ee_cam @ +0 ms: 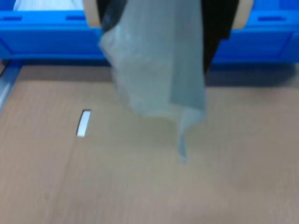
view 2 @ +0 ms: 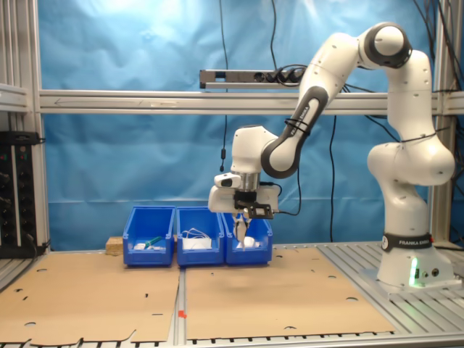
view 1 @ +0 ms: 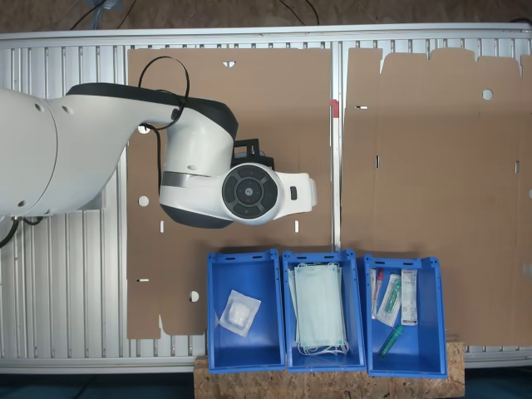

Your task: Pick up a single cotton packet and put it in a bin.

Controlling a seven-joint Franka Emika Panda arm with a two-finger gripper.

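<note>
Now: carry in hand, packet hanging from gripper short of the bins.
Gripper (view 2: 243,226) clenched on the packet (ee_cam: 156,70), which dangles limp above the cardboard (ee_cam: 140,186), just before the bins' front edge. Best move, I judge: keep height so the drooping corner clears the rim, centre over the bin (view 1: 245,312) holding a clear-fronted packet (view 1: 238,313), then release low.

Glossy white plastic shells cover the arm (view 2: 319,80) at the upper right of the second exterior view. Matt brown cardboard sheets (view 1: 249,125) lie over the ribbed, dull-silver metal tabletop (view 1: 66,274). The three bins (view 1: 245,320) are smooth blue plastic; rough chipboard (view 1: 332,384) sits at the first exterior view's bottom edge.
</note>
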